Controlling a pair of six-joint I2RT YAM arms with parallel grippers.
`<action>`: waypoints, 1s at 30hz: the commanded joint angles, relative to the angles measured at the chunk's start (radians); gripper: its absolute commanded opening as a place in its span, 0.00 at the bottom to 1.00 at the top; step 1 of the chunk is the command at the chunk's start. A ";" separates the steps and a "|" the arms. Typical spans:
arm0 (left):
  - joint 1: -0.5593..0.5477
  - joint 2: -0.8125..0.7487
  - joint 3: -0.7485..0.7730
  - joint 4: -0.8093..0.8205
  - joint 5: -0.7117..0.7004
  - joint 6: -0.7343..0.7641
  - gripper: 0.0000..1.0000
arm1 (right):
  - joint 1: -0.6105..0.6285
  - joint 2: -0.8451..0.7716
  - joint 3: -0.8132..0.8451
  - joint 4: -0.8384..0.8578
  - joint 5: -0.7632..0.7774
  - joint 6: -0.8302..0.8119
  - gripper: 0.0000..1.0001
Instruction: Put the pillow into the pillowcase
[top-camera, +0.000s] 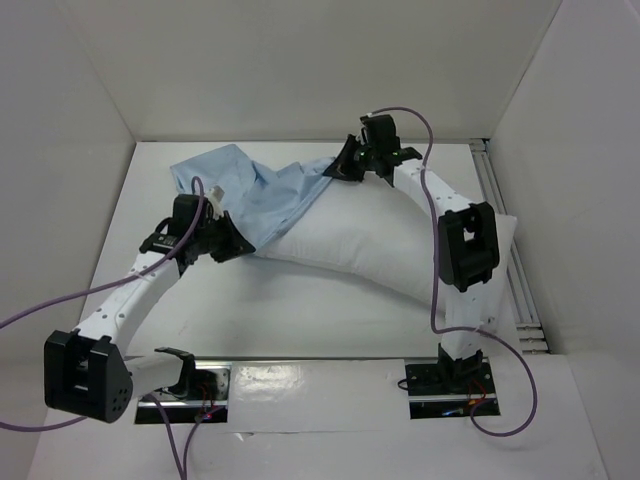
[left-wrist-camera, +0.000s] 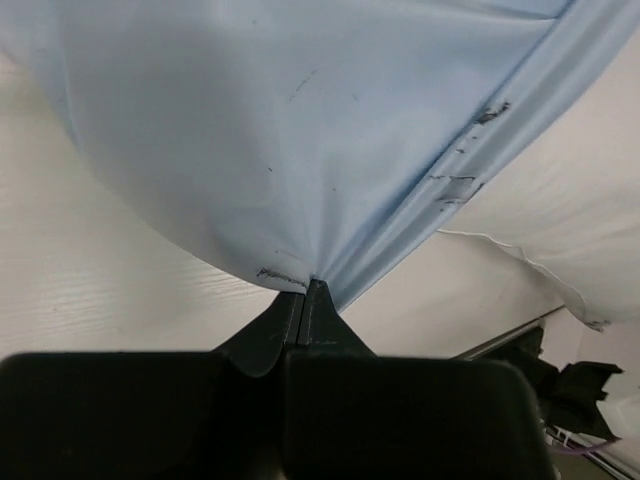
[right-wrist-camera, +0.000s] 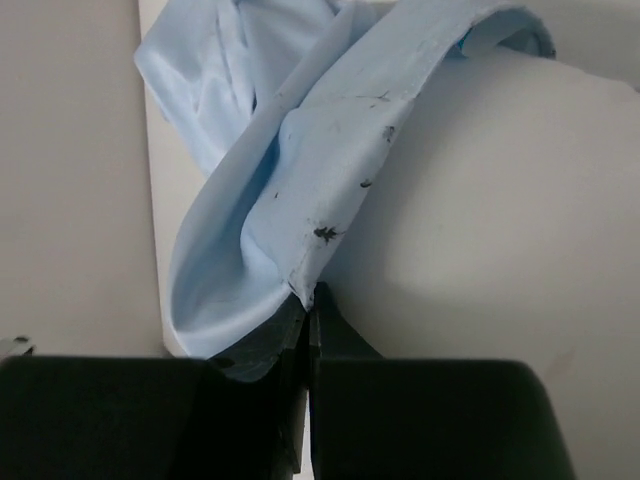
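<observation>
We see the pillow (top-camera: 380, 250) lying across the middle of the tabletop (top-camera: 300, 320), plump and white, bowed in a shallow arc from left of centre toward the right edge. Its far left end sits under the pillowcase (top-camera: 250, 185), which is light blue, wrinkled and bunched toward the far left of the tabletop. The blue cloth covers only that end, and most of the white body lies bare. In the wrist views the hem of the pillowcase runs as a band over the pillow, with small dark marks along it.

The left gripper (left-wrist-camera: 305, 290) is at the near edge of the cloth; its jaws are closed tight on a pinch of the pillowcase, with the fabric fanning out from the tips. The right gripper (right-wrist-camera: 308, 298) is at the far side; its jaws are likewise pressed together on the hem, hard against the pillow. Whether a bit of the pillow is caught there too, we cannot quite tell from so close.

A purple cable (top-camera: 432, 200) trails along each arm; white walls (top-camera: 90, 90) enclose the tabletop, and a metal rail (top-camera: 505, 230) runs along its right side.
</observation>
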 joint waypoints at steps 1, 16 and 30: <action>0.015 -0.002 -0.107 -0.112 -0.090 0.036 0.00 | -0.052 0.024 0.103 -0.006 0.073 -0.084 0.06; 0.015 0.009 -0.109 -0.090 -0.046 0.022 0.00 | 0.371 -0.482 -0.339 -0.098 0.578 -0.757 0.97; 0.015 -0.009 -0.069 -0.099 -0.027 0.013 0.00 | 0.709 -0.332 -0.510 0.082 0.890 -0.811 0.98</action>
